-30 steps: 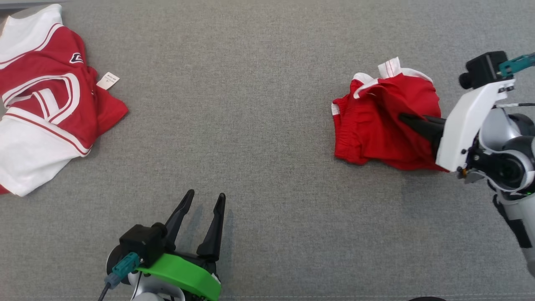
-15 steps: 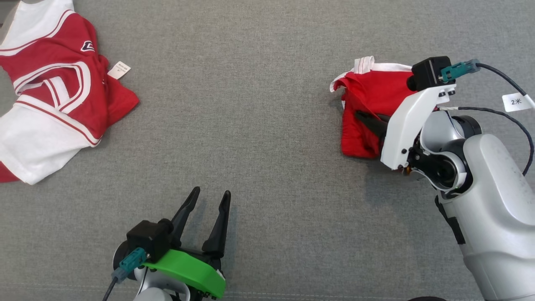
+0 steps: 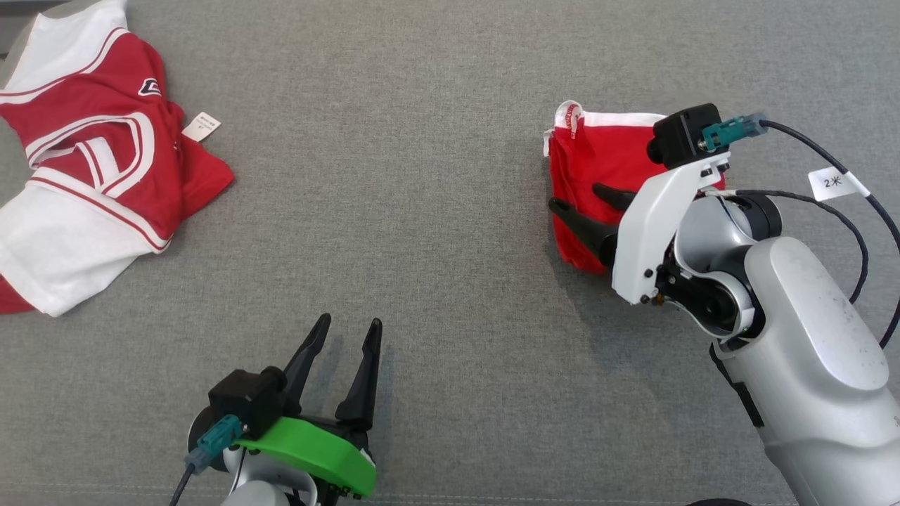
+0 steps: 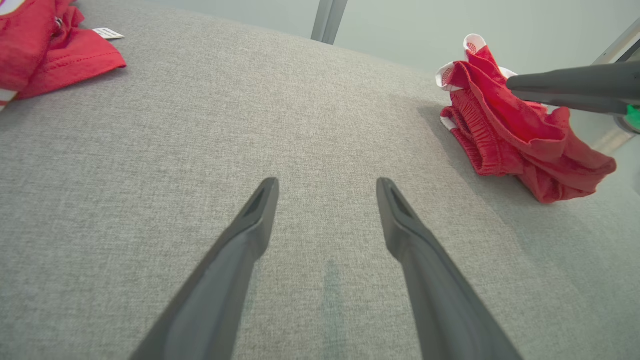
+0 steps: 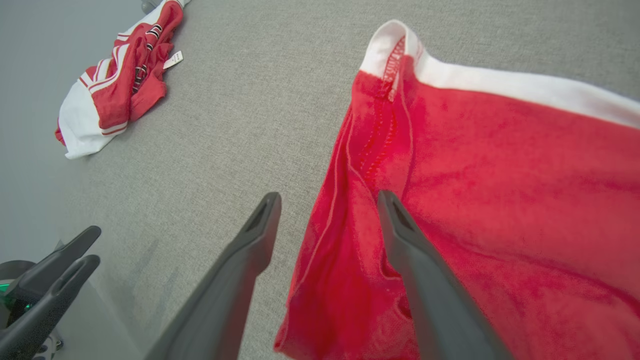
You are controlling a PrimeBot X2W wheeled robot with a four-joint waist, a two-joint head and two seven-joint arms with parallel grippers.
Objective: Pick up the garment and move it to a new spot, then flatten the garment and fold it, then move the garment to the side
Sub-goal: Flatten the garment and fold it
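Crumpled red garment (image 3: pixel 605 154) lying toward the right edge of the grey worktop (image 3: pixel 422 211). Right tool (image 3: pixel 574 196) spread wide, fingers straddling the garment's left hem, gripping nothing. Left tool (image 3: pixel 350 320) wide and empty by the near edge. Red-and-white jersey (image 3: pixel 84 161) at the far-left corner.

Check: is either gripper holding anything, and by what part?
Nothing is held. The right gripper stands open over the red shorts; the left gripper is open too.

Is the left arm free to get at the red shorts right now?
Probably yes: bare grey surface lies between the open left gripper and the red shorts. But the right gripper, open, sits over the edge facing it, so that side is crowded.
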